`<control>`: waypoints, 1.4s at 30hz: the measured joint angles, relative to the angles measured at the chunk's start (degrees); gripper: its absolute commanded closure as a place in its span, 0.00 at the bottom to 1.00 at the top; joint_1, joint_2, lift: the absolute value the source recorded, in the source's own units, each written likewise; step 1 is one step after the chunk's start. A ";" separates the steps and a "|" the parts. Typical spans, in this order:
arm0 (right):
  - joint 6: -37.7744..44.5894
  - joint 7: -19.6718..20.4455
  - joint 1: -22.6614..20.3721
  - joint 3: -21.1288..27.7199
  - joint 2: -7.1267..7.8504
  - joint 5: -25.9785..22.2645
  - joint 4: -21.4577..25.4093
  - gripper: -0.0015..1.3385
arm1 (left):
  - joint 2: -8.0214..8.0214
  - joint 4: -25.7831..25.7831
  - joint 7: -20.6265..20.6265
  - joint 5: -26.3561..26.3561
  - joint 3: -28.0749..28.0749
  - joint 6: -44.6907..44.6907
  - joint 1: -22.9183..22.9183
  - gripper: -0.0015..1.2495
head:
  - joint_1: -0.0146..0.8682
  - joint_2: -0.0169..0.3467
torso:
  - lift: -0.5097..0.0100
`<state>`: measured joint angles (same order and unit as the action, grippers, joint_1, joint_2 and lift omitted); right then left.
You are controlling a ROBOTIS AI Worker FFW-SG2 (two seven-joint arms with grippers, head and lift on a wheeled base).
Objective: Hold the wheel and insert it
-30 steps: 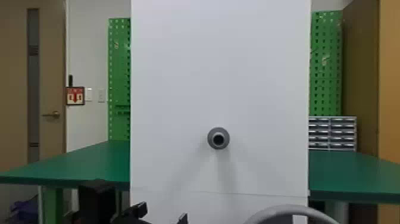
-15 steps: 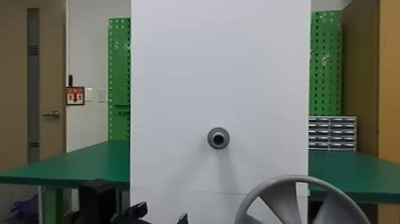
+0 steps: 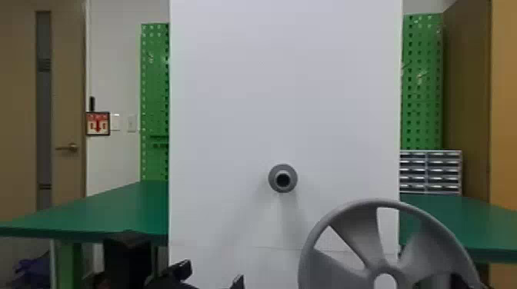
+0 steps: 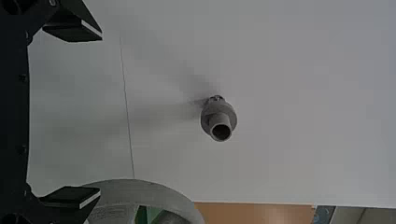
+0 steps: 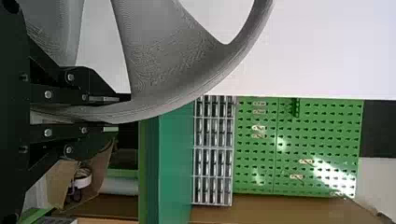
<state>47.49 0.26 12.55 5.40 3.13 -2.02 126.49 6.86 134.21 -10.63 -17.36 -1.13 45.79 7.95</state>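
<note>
Though darker than pegboard (image 3: 422, 92), green tabletop (image 3: 115, 213).

White panel (image 3: 284, 84) in all three views; head's square-on, left wrist's oblique

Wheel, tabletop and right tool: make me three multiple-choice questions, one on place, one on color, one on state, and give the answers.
1. In the head view, where is the gray wheel relative to the post?
A) Above it
B) Mounted on it
C) Lower and to its right

2. What color is the tabletop behind the panel?
A) Green
B) White
C) Orange

3. What is the right tool doing?
A) Standing open and empty
B) Gripping the wheel's rim
C) Gripping the post

Answers:
1. C: the wheel's top edge sits below the post, off to the right.
2. A: green surface shows on both sides of the panel.
3. B: the right wrist view shows the rim between its two black fingers.
</note>
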 measured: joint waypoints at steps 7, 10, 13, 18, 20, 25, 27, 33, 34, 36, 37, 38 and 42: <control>6.61 0.00 5.12 -0.78 -1.06 2.47 2.17 0.93 | 0.09 0.00 0.00 0.16 -0.18 0.00 0.06 0.09 | 0.03 0.47 | 0.07; 9.21 0.00 7.36 -0.97 -1.44 3.60 2.94 0.93 | 0.09 0.00 0.00 0.25 -0.28 0.05 0.10 0.09 | 0.03 0.47 | 0.07; 11.13 0.00 9.49 -1.16 -1.52 4.22 3.35 0.93 | 0.09 0.00 0.00 0.35 -0.39 0.16 0.13 0.09 | 0.03 0.47 | 0.07; 12.95 0.00 12.52 -1.72 -1.50 4.65 3.62 0.93 | 0.14 0.00 0.00 0.40 -0.52 0.34 0.21 0.09 | 0.03 0.47 | 0.07; 13.48 0.00 13.49 -2.02 -1.50 4.79 3.65 0.93 | 0.16 0.00 0.00 0.43 -0.57 0.40 0.22 0.09 | 0.03 0.47 | 0.07; 14.42 0.00 16.17 -2.85 -1.32 4.99 3.67 0.93 | 0.17 0.00 0.00 0.49 -0.69 0.53 0.29 0.09 | 0.03 0.47 | 0.07; 14.52 0.00 17.14 -3.10 -1.30 5.11 3.68 0.93 | 0.17 0.00 0.00 0.49 -0.71 0.59 0.30 0.09 | 0.03 0.47 | 0.07; 14.74 0.00 19.00 -3.37 -1.60 5.73 3.68 0.93 | 0.17 0.00 0.00 0.50 -0.82 0.70 0.38 0.09 | 0.03 0.47 | 0.07; 14.81 0.00 19.25 -3.38 -1.64 5.81 3.68 0.93 | 0.17 0.00 0.00 0.52 -0.84 0.74 0.41 0.09 | 0.03 0.47 | 0.07; 15.05 0.00 19.90 -3.42 -1.69 6.02 3.68 0.93 | 0.20 0.00 0.00 0.55 -0.92 0.81 0.50 0.09 | 0.03 0.47 | 0.07; 15.20 0.00 20.19 -3.46 -1.69 6.11 3.68 0.93 | 0.21 0.00 0.00 0.56 -0.96 0.86 0.55 0.09 | 0.03 0.47 | 0.07; 15.41 0.00 20.54 -3.52 -1.66 6.20 3.68 0.93 | 0.24 0.00 0.00 0.58 -1.01 0.89 0.60 0.09 | 0.03 0.47 | 0.07; 15.86 0.00 21.46 -3.68 -1.36 6.31 3.65 0.93 | 0.26 0.00 0.00 0.66 -1.14 0.96 0.69 0.09 | 0.03 0.47 | 0.07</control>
<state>63.35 0.26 34.01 1.72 1.76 4.29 130.14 7.12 134.21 -10.63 -16.70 -2.27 46.75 8.65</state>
